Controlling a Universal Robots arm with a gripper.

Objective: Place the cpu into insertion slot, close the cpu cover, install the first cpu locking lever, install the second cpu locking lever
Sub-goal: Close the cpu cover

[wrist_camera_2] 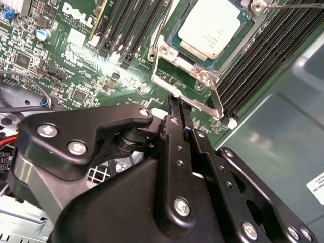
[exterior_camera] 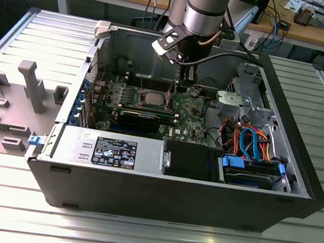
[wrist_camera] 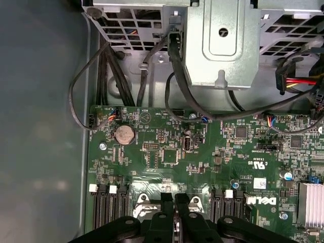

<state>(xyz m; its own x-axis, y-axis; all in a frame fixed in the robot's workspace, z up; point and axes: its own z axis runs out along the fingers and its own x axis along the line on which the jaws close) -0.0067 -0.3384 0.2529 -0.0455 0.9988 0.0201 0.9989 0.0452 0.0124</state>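
The cpu (wrist_camera_2: 210, 28) lies flat in the insertion slot (wrist_camera_2: 178, 46), silver top up, on the green motherboard; in the exterior view the cpu (exterior_camera: 151, 99) sits mid-board. The cpu cover (wrist_camera_2: 217, 104) stands tilted up from the socket's edge, green board showing through its window. My gripper (wrist_camera_2: 178, 104) is nearly shut, pinching the raised cover's edge. Over the board it hangs just to the exterior view's right of the socket, gripper (exterior_camera: 184, 76). Thin wire locking levers (wrist_camera_2: 163, 28) stand loose beside the socket. The gripper (wrist_camera: 174, 200) points at the board.
Long black memory slots (wrist_camera_2: 121, 30) flank the socket. A black card (exterior_camera: 141, 118) lies in front of it. A metal drive cage (wrist_camera: 223, 40) with cables (exterior_camera: 251, 142) and the case walls (exterior_camera: 139, 186) hem the board in. A grey fixture (exterior_camera: 29, 85) stands outside.
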